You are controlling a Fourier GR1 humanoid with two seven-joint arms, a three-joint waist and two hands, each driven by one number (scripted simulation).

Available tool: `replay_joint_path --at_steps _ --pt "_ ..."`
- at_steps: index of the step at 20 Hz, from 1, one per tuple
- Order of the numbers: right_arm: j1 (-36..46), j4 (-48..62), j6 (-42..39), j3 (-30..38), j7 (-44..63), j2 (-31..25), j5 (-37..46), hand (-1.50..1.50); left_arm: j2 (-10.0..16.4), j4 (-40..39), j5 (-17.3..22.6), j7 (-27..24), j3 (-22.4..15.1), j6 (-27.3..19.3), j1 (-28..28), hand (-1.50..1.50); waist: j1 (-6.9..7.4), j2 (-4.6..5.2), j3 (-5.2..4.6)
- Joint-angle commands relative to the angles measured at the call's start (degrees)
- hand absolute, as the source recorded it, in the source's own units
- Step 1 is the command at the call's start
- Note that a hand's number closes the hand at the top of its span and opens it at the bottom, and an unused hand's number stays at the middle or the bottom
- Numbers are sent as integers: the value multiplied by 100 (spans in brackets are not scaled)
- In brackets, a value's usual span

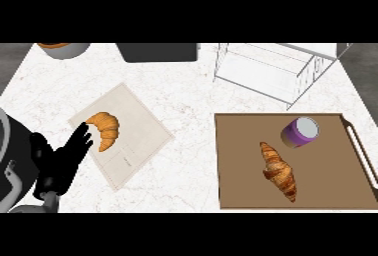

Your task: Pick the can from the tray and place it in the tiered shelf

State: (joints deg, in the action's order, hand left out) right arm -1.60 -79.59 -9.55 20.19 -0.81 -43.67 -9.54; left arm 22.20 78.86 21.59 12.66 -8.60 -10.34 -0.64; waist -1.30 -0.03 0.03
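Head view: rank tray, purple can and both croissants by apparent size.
1. tray
2. croissant on the tray
3. croissant left of the tray, somewhat shorter
4. purple can

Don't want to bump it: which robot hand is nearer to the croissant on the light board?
Left. The left robot hand, open, lies at the board's left edge, fingertips close beside the croissant. The right robot hand is out of view.

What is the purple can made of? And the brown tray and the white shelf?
The can looks like metal: a pale, smooth end, with a purple wrap round its side. The tray looks like matte brown wood or plastic; its plain, dull surface leaves that open. The tiered shelf seems to be thin white-painted metal bars with pale panels.
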Motion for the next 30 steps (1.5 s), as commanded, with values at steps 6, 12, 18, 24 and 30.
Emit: replay_joint_path --at_steps 6,12,18,24,30 --pt "-129 -1593 -1129 -23 1941 -756 -679 -150 -135 -555 -193 -157 98 161 -218 0 77 -3 -15" --pt "609 -2434 -288 -961 4020 -593 -71 -150 -291 -204 -305 -45 -27 96 -118 0 210 8 -12" --pt "1497 -2375 98 -1748 5189 -376 907 -150 -495 -113 -454 79 -73 -41 -119 0 222 10 -8" --pt "2224 -1885 -60 -2436 6093 181 1407 -150 -400 -94 -405 367 147 83 -246 0 201 3 -5" --pt "2389 -1485 -224 -3047 5924 780 2069 -150 -430 -242 -464 189 332 300 -218 0 178 8 -4"
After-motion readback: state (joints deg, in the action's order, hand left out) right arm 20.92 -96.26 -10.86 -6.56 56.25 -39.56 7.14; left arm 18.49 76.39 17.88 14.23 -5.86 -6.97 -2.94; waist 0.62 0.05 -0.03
